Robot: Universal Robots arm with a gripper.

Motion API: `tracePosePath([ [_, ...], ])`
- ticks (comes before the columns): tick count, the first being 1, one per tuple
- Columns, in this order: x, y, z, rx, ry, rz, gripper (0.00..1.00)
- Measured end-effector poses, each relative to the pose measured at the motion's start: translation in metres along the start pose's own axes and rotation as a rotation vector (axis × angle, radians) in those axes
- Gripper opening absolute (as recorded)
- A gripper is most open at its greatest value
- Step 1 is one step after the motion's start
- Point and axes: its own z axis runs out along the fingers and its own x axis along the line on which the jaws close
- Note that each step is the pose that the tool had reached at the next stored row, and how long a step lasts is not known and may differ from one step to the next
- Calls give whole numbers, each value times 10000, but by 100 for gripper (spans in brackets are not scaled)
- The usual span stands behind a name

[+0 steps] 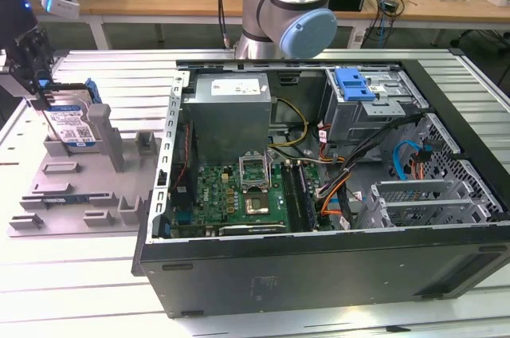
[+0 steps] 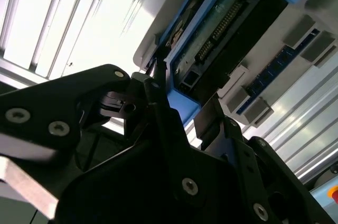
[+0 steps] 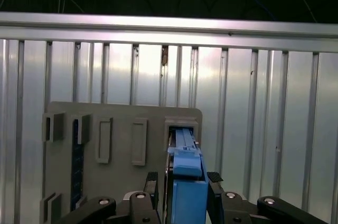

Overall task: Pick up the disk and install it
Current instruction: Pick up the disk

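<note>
A ribbed metal table [image 1: 96, 274] in front of cluttered benches. At the exterior view's left, the disk [image 1: 70, 124] stands on edge in a slot of the grey fixture [image 1: 80, 194]. It is well apart from the open case [image 1: 319, 274], whose drive cage carries a fixed blue bracket [image 1: 355, 83]. The gripper [image 1: 37, 87] hangs over the disk. Its fingers [image 3: 215, 186] are closed on the blue carrier from either side. As far as you can see, it is pinched between them.

The step in hand looks like the grasp. To do it well, by this reading, centre the disk between the fingers so both meet its flat sides together. Keep them square to the carrier so that closing does not tip it in the slot. Take hold on the body rather than on the blue tab alone. A lopsided close could wedge the disk against the slot wall.

The first wrist view gives you the straddle from above and the finger at each side. The second wrist view gives you the disk's connector edge, its row of pins [image 2: 222, 28], and one thin fingertip [image 2: 158, 81] just beside the frame. The exterior view adds the labelled face and the fixture reaching right up to the case.
</note>
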Motion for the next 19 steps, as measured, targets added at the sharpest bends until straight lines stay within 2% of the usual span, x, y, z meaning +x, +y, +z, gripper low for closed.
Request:
tracePosePath([
  [19, -1, 0, 37, -14, -45, 355, 47],
])
